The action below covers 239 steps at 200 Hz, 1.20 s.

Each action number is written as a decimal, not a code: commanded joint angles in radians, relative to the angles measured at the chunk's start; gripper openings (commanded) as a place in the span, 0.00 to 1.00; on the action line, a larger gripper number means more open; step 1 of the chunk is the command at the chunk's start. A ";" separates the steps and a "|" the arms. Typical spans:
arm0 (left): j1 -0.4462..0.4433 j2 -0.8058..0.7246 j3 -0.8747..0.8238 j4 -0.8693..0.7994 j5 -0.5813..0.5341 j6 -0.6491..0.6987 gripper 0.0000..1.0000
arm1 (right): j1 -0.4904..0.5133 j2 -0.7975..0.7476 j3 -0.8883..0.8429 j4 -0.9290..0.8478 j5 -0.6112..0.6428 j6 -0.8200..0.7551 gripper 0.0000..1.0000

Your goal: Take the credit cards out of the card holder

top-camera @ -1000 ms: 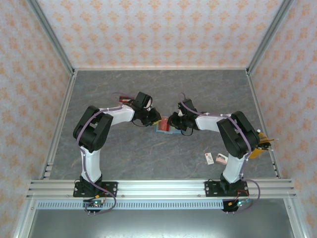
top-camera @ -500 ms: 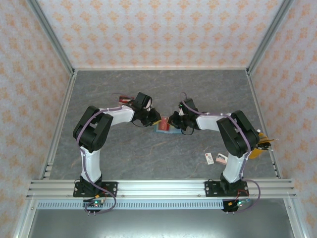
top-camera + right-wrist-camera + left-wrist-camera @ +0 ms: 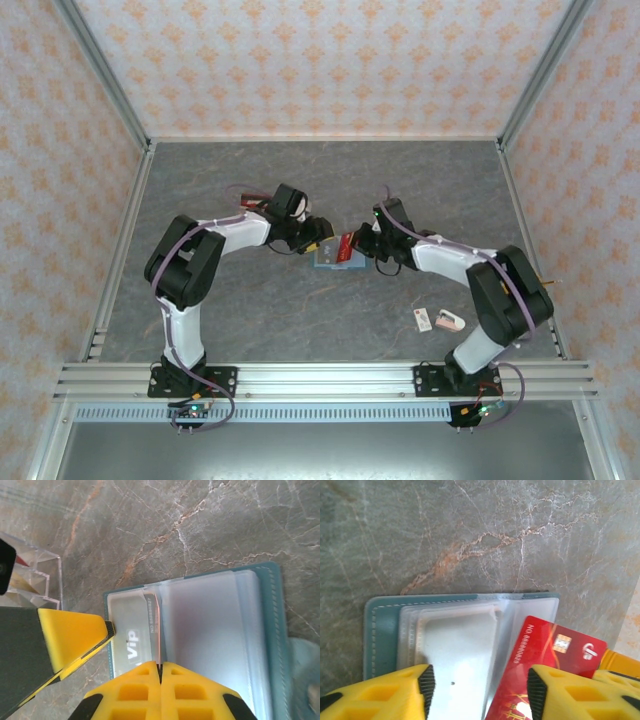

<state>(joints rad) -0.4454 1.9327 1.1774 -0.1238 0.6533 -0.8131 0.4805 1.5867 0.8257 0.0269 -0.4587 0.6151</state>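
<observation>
Right fingers (image 3: 160,667) pinch the red card (image 3: 550,665) edge-on, partly out of the card holder (image 3: 382,625); left fingers (image 3: 316,236), released, may let the holder lift along.

The pale card (image 3: 131,635) reads "Vip"; the red card (image 3: 540,650) bears "NO" and digits.

We see bright, even light on the grey marbled tabletop (image 3: 330,180), with faint soft shadows. Glare whitens the clear plastic sleeves (image 3: 460,650) of the teal-blue folding card holder (image 3: 382,630); the left gripper's yellow fingertips (image 3: 147,675) blur.
</observation>
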 commanded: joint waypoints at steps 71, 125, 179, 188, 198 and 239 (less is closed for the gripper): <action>0.020 -0.278 0.001 -0.093 0.052 0.171 0.92 | -0.011 -0.273 -0.049 0.188 -0.126 -0.176 0.00; 0.037 -0.315 -0.040 0.162 0.222 0.069 0.91 | -0.132 -0.214 -0.049 0.440 -0.387 0.003 0.00; 0.037 -0.257 -0.024 0.318 0.309 0.006 0.76 | -0.178 -0.158 -0.039 0.551 -0.476 0.117 0.00; 0.037 -0.255 -0.026 0.354 0.317 -0.011 0.71 | -0.180 -0.148 -0.036 0.554 -0.483 0.125 0.00; 0.037 -0.256 -0.029 0.386 0.322 -0.025 0.67 | -0.182 -0.139 -0.031 0.561 -0.489 0.134 0.00; 0.037 -0.257 -0.024 0.407 0.323 -0.022 0.48 | -0.183 -0.111 -0.029 0.567 -0.503 0.146 0.00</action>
<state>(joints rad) -0.4141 1.6749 1.1488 0.2058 0.9428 -0.8322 0.3027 1.4651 0.7872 0.5259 -0.9203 0.7456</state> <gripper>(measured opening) 0.521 0.049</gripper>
